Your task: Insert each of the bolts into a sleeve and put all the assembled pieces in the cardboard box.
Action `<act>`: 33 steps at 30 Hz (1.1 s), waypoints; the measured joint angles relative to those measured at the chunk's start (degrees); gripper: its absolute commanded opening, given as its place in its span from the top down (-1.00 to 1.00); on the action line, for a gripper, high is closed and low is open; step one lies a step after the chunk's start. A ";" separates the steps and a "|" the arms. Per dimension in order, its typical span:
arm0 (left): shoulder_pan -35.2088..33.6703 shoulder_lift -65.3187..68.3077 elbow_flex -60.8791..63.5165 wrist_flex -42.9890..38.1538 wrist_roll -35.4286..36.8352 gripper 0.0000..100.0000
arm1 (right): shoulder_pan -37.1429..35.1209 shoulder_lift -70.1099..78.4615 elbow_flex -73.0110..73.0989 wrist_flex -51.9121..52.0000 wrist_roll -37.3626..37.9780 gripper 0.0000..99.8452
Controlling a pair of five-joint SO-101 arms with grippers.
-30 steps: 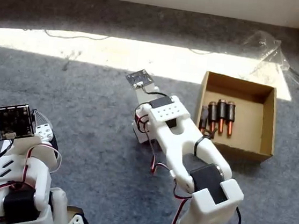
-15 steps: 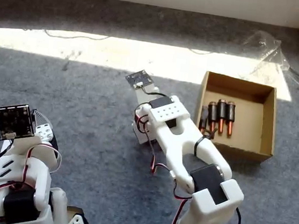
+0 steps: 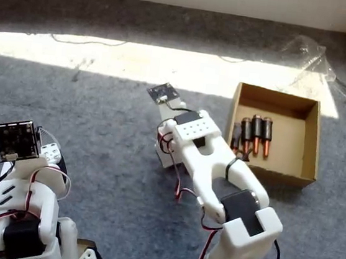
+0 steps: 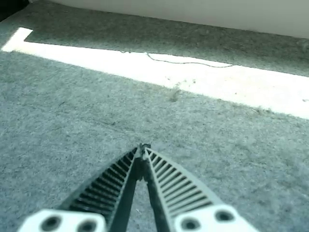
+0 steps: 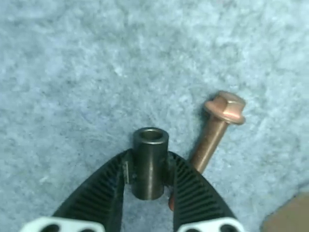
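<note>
Step in hand: picking up the sleeve. Right gripper (image 5: 149, 162) clamps sleeve (image 5: 151, 140); bolt (image 5: 218, 129) lies on carpet just beside it. Left gripper (image 4: 143, 147) pinched closed, empty. Box (image 3: 276, 94) at 3 o'clock of the right arm. Next, likely: right lifts sleeve and brings it over to the left gripper.

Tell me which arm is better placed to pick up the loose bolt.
Probably the left: the left gripper is shut on nothing, so it is free. The right gripper holds the sleeve, with the bolt lying beside it.
</note>
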State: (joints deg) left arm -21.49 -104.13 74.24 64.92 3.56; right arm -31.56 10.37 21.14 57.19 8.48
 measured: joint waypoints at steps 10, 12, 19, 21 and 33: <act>0.00 0.00 0.00 0.00 0.00 0.97 | 0.00 -1.76 -9.76 9.93 0.00 0.99; 0.00 0.00 0.00 0.00 0.00 0.97 | 0.00 -4.40 -12.75 12.22 0.00 0.99; 0.00 0.00 0.00 0.00 0.00 0.97 | 0.00 -18.11 -16.79 19.87 0.00 0.99; 0.00 0.00 0.00 0.00 0.00 0.97 | 0.00 -23.21 -16.79 21.36 0.00 0.99; 0.00 0.00 0.00 -0.35 -0.09 0.97 | 0.18 -56.09 -5.98 24.88 0.00 0.99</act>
State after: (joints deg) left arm -21.49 -104.13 74.24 64.57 3.47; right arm -31.38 -45.71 15.16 82.07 8.48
